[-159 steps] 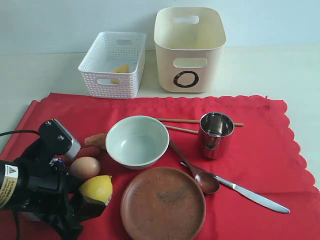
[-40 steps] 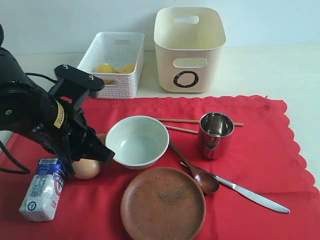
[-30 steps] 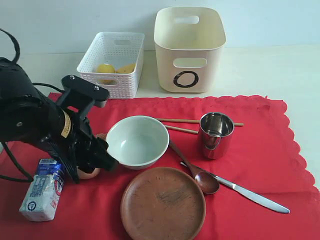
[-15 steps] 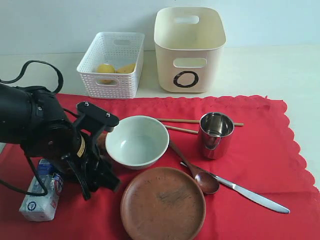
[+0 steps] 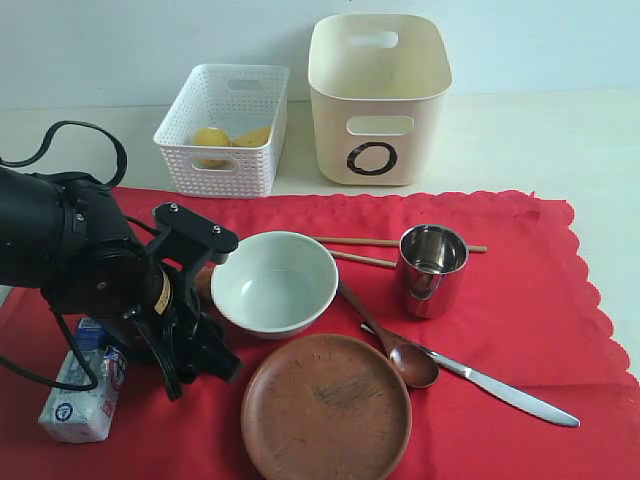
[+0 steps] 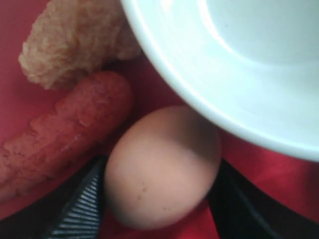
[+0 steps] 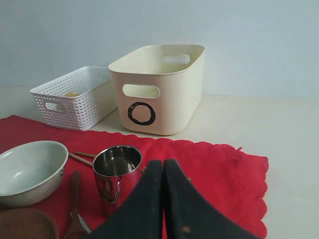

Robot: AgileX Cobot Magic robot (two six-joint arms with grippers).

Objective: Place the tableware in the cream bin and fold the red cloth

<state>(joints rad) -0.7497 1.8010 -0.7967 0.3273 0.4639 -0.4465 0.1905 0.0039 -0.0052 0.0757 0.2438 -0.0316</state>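
The left gripper [image 6: 159, 199] has its jaws apart, with an egg [image 6: 162, 167] between them on the red cloth [image 5: 520, 300]. The rim of the bowl [image 6: 239, 64] lies just beyond the egg. The right gripper [image 7: 163, 169] has its jaws pressed together and holds nothing. Just ahead of them stands the cup [image 7: 117, 174]. Far ahead is the cream bin [image 7: 164, 94], on the pale table [image 7: 259, 124] before a plain pale wall [image 7: 249, 40].

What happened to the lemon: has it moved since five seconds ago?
Yes. The lemon went from the red cloth back into the white lattice basket left of the cream bin.
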